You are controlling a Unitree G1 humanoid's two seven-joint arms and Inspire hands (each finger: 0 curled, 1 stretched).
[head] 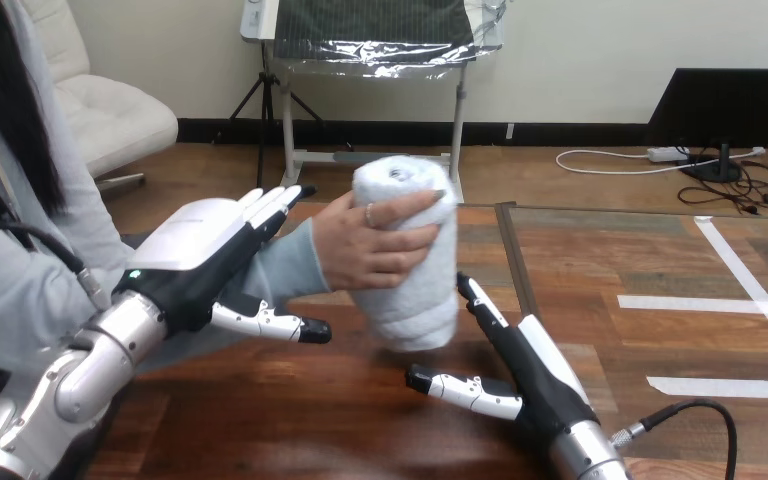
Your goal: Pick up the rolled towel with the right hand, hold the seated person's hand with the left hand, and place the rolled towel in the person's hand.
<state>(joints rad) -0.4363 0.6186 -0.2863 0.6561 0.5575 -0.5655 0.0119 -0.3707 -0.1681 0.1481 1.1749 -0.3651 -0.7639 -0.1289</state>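
The white rolled towel (412,300) stands nearly upright above the table, gripped around its upper half by the person's hand (370,250). My left hand (195,250) lies along the person's grey-sleeved wrist, with straight fingers in front of the sleeve and the thumb stretched out below it; I see no finger curled round the wrist. My right hand (540,385) is open low at the towel's right, fingers pointing up towards the towel's side and thumb reaching left under it. A fingertip is very close to the towel; whether it touches I cannot tell.
The wooden table (290,420) spreads under both hands. The person sits at the view's left, their forearm crossing behind my left hand. White tape strips (720,385) mark the surface at the right, and a black cable (700,410) runs beside my right forearm.
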